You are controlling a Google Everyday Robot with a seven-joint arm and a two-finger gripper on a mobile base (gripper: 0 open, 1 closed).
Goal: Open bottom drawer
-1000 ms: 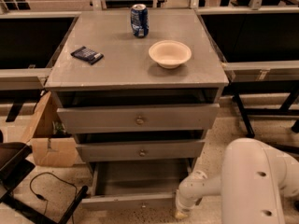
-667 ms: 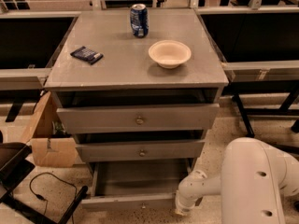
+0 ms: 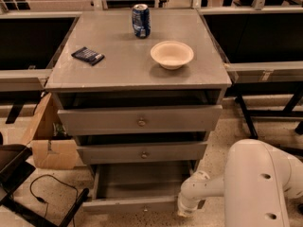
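The narrow-fronted grey bottom drawer (image 3: 128,205) stands pulled out past the front edge of the flat grey worktop (image 3: 123,65); the white arm's gripper (image 3: 185,211) sits low by the drawer's front right corner, open or closed I cannot tell

Bottom drawer (image 3: 142,181), grey, lowest of the three in the cabinet. Pulled well out toward the near side, past the fronts of the two drawers above. Open to view from above: flat grey bottom, low side walls on the left and right. Front panel a shallow grey strip along the near edge, just above the speckled floor, level and square to the cabinet. Small round knob (image 3: 144,208) at the middle of that strip, dim and hard to make out. Gripper (image 3: 188,210) at the right end of the front panel, low near the floor, close against the drawer's near right corner; contact not clear.
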